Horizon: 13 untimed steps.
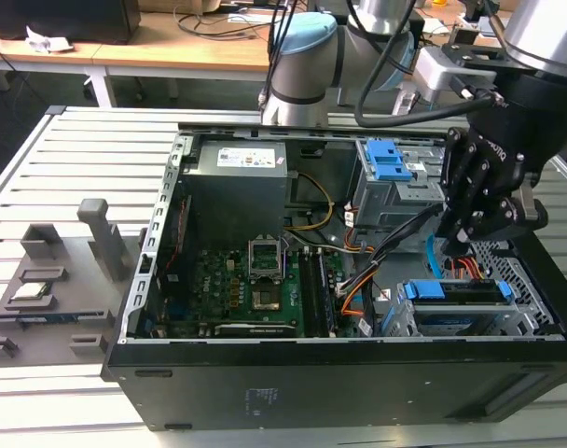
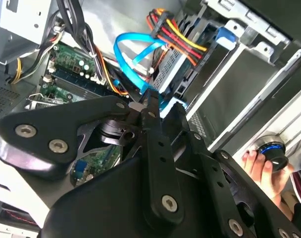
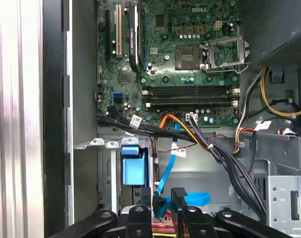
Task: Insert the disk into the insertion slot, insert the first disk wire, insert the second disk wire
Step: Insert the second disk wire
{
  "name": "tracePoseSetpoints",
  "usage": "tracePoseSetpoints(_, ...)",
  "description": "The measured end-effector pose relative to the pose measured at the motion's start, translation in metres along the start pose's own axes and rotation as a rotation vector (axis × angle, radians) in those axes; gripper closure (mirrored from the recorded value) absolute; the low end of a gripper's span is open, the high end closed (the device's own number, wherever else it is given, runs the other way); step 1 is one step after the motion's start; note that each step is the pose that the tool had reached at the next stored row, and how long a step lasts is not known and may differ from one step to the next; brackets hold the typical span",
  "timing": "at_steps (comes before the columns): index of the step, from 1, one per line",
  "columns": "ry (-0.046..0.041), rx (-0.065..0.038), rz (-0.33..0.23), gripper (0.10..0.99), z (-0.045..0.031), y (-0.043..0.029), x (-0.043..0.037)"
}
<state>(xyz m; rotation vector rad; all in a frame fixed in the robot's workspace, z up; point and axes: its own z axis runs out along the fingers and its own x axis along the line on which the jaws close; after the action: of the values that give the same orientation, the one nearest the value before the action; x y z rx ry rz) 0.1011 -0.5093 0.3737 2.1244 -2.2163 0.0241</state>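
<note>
The disk (image 1: pixel 451 291), in its blue carrier, lies inside the insertion slot (image 1: pixel 510 271), the silver perforated cage at the case's front corner on the exterior view's right. My gripper (image 1: pixel 470 229) hangs just above the disk's rear end. In both wrist views its fingers are shut on the dark plug of a blue flat wire (image 2: pixel 133 47), close to the disk (image 2: pixel 171 67). The gripper (image 3: pixel 163 198) holds that plug beside the carrier's blue tab (image 3: pixel 133 168). A red, yellow and black wire bundle (image 2: pixel 177 34) runs to the disk's end.
The open computer case holds a motherboard (image 3: pixel 190 64), a power supply (image 1: pixel 237 201) and a grey bay with two blue tabs (image 1: pixel 391 163). Black cable bundles (image 3: pixel 225 158) cross beside the cage. A hand (image 2: pixel 262 168) grips a knob outside the case. Grey fixtures (image 1: pixel 50 280) sit on the slatted table.
</note>
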Motion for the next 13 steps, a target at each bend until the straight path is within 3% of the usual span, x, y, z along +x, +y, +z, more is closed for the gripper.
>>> tracePoseSetpoints(8, 0.0079, 0.000, 0.000, 0.784, 0.0015, 0.0017, 0.0000)
tracePoseSetpoints(9, 0.0083, 0.000, 0.000, 0.800, 0.0015, 0.0017, 0.0000)
tracePoseSetpoints(11, 0.0089, 0.000, 0.000, 0.925, 0.0015, 0.0017, -0.0001)
tracePoseSetpoints(13, 0.0097, 0.000, 0.000, 0.925, 0.0015, 0.0017, 0.0000)
